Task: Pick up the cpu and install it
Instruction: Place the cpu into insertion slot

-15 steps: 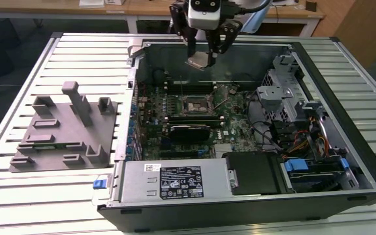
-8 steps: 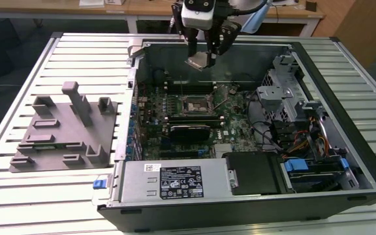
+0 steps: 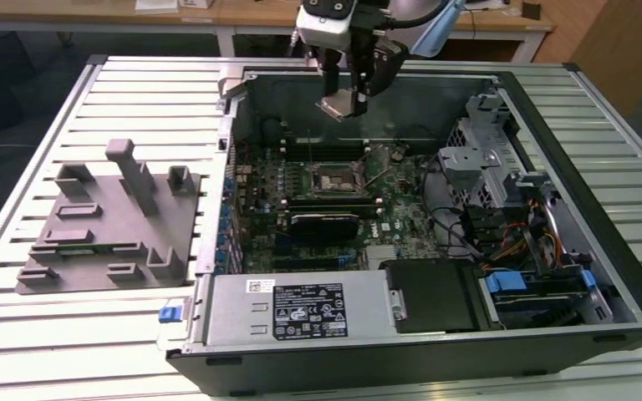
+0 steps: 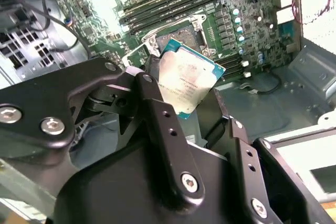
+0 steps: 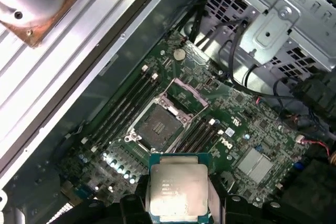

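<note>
- The bench [image 3: 31, 150] is a slatted pale metal surface. Toward the exterior view's left, a grey plastic fixture [image 3: 114, 221] with upright posts lies flat on it.
- Just beside the fixture, on the exterior view's right of it, an open computer case [image 3: 622, 276] lies on its side with the motherboard [image 3: 394, 180] facing up.
- A power supply [image 3: 298, 309] fills the near edge of the case, and a small blue latch [image 3: 168, 314] sits at its corner.
- The gripper [image 3: 347, 98] hangs above the far part of the case. Its jaws are closed narrowly on the cpu [image 3: 338, 107], gripping it by opposite edges.
- The cpu is in the air, clear of the board and slightly tilted. Its pale silver top shows in both wrist views [image 4: 186, 80] [image 5: 177, 190].
- The dark square socket [image 3: 333, 178] sits below the cpu near the middle of the board. In the first wrist view its metal frame [image 5: 157, 125] stands uncovered between rows of memory slots.
- A metal drive cage [image 3: 483, 150] with cables occupies the case toward the exterior view's right.
</note>
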